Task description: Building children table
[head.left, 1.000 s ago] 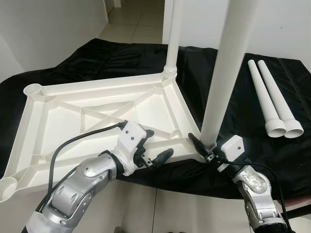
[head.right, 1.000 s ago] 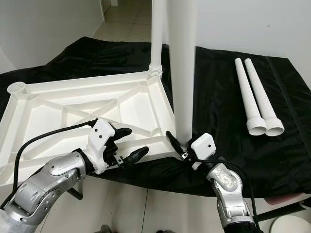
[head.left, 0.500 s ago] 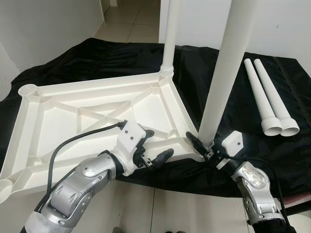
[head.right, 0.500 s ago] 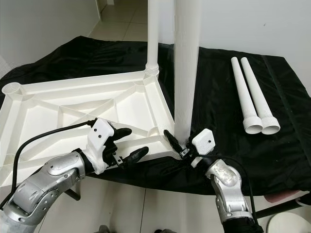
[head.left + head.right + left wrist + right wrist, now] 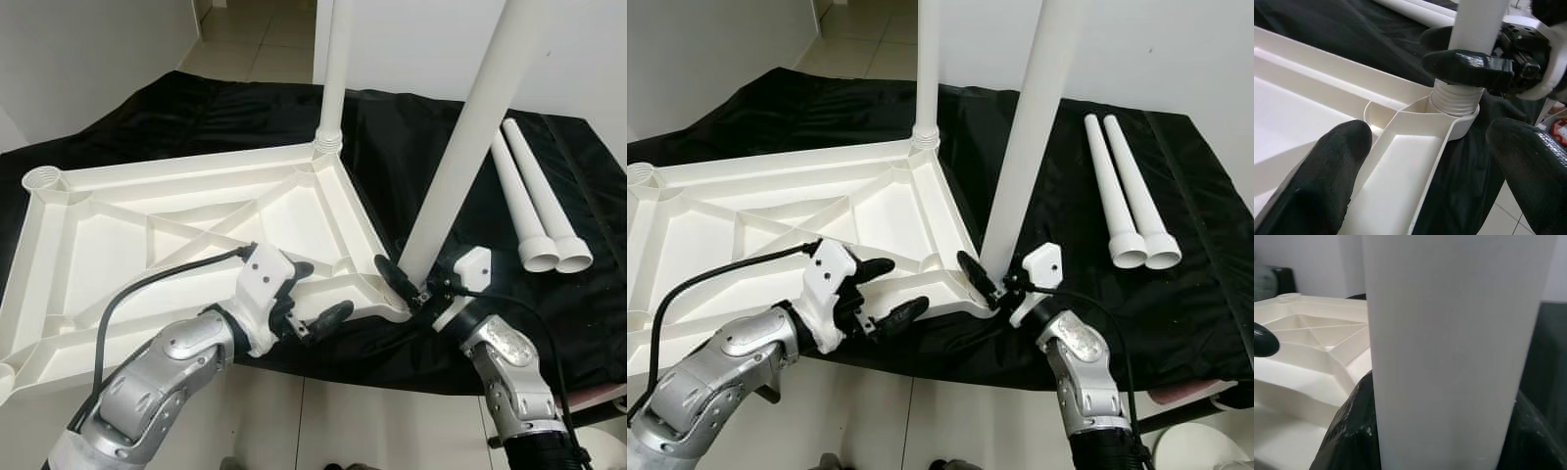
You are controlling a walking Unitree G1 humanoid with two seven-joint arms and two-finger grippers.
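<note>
I keep the right gripper (image 5: 409,284) clamped on the leg (image 5: 460,157) to seat its threaded end in the tabletop's (image 5: 196,230) corner socket, while the left gripper (image 5: 312,299), fingers apart, hovers above the near rim.

A black cloth (image 5: 225,117) drapes the surface, wrinkled toward the far left and hanging over the near edge. Pale floor tiles (image 5: 265,34) run away at the far side, between white walls (image 5: 88,49). More tiled floor (image 5: 950,421) lies below the near edge.
</note>
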